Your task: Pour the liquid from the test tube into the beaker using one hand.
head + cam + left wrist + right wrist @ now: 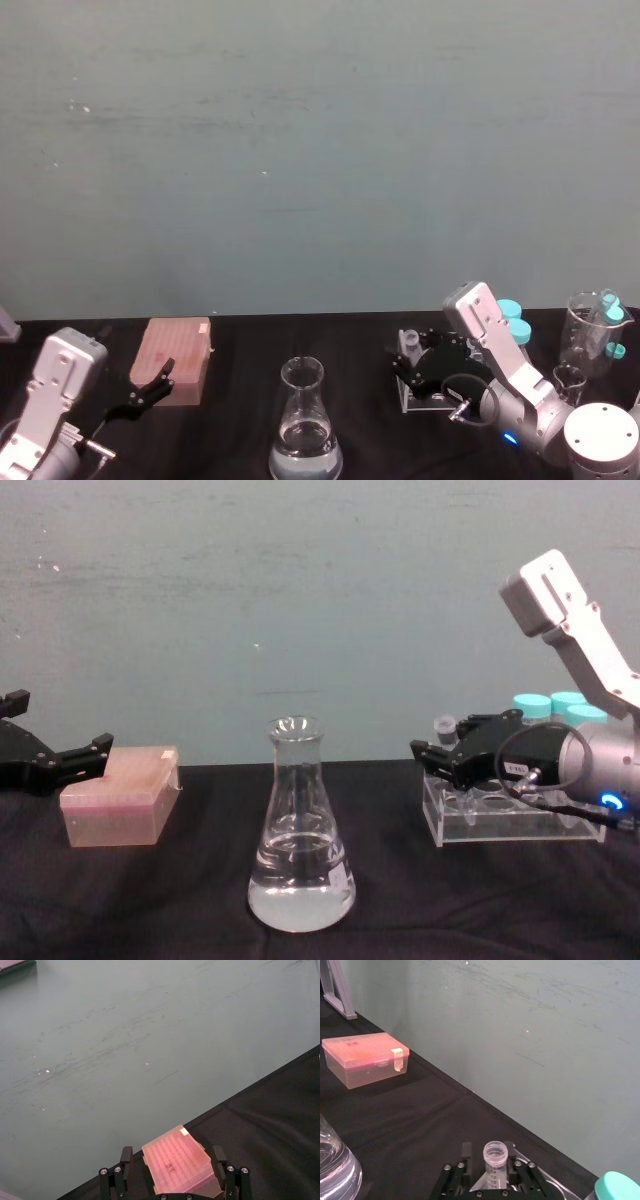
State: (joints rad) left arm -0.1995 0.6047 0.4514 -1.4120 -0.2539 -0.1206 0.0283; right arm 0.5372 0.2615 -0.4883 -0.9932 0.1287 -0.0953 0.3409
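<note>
Fingers point(466, 1152) of the right gripper point(488, 1147) straddle the tube point(495, 1153), not yet closed. Best to clamp squarely below its rim, then lift straight up. Left gripper point(158, 383) idles open by the box point(178, 358).

We can read no words, brands or numbers anywhere. The test tube point(495, 1158) bears faint scale lines, too small for us to read. The small white label point(343, 878) low on the beaker point(298, 820) looks blank to us. The pink box point(180, 1162), left of the beaker, has a dark lid mark we cannot decipher.
</note>
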